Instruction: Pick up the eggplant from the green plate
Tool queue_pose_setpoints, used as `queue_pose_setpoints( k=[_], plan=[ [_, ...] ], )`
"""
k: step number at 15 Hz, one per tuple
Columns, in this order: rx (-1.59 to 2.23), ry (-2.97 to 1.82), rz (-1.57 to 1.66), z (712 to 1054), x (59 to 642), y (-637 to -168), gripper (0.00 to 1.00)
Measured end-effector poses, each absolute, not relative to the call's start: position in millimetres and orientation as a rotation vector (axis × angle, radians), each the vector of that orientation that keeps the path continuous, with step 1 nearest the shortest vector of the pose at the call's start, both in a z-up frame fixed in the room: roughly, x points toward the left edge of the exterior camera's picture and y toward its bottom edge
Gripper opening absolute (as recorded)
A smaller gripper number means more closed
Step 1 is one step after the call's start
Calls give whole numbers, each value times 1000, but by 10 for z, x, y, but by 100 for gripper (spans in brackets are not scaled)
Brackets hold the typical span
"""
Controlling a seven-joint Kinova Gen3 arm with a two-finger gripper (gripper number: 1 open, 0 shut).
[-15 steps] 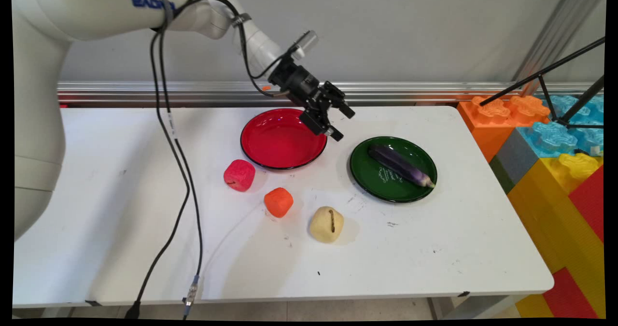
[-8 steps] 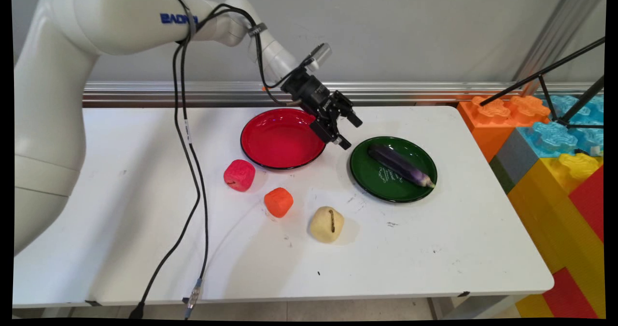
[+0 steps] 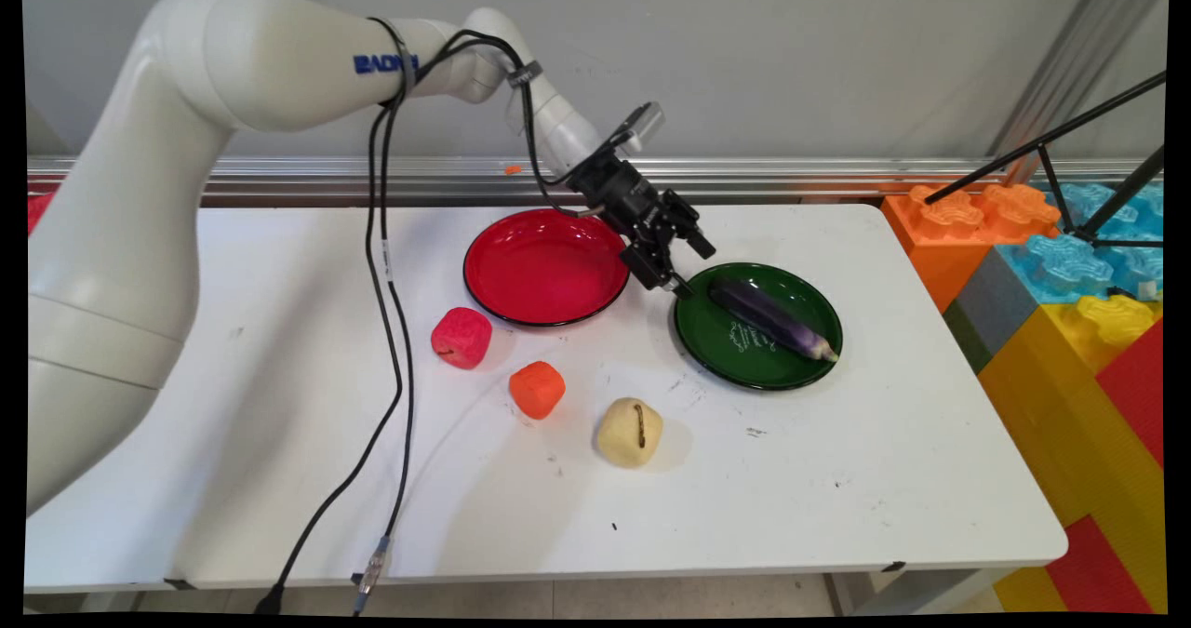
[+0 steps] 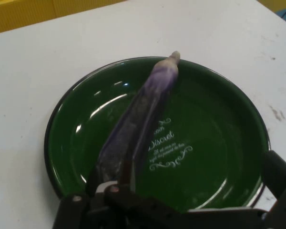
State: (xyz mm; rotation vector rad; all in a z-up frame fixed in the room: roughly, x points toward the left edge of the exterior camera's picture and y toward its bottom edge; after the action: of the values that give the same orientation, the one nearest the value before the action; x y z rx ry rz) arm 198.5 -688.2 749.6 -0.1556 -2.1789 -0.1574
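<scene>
A purple eggplant [image 3: 772, 319] lies slantwise in a green plate [image 3: 735, 374] right of the table's middle. My gripper [image 3: 696, 268] hangs open, tilted down, just over the plate's left rim and close to the eggplant's thick end, holding nothing. In the hand view the eggplant [image 4: 138, 119] runs from the lower left finger up toward the plate's far rim, across the green plate [image 4: 214, 124], which bears white lettering. The gripper [image 4: 183, 174] has its fingers wide apart at the bottom edge, and the eggplant's thick end lies near the left finger.
An empty red plate [image 3: 544, 265] sits just left of the gripper. In front of it lie a red lump [image 3: 461, 337], an orange lump [image 3: 537, 389] and a pale yellow lump [image 3: 630, 433]. Black cables [image 3: 391, 330] hang to the table's left. Big coloured blocks [image 3: 1070, 293] stand at the right.
The arm has swung right and down, carrying the open gripper from over the red plate's right rim to the green plate's left rim. Nothing on the table has moved.
</scene>
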Motion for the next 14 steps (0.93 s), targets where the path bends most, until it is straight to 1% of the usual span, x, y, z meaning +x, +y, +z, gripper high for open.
queue_pose_setpoints(
  k=[14],
  plan=[
    [-143, -2184, -164, 7202, 1492, -7087, 100]
  ],
)
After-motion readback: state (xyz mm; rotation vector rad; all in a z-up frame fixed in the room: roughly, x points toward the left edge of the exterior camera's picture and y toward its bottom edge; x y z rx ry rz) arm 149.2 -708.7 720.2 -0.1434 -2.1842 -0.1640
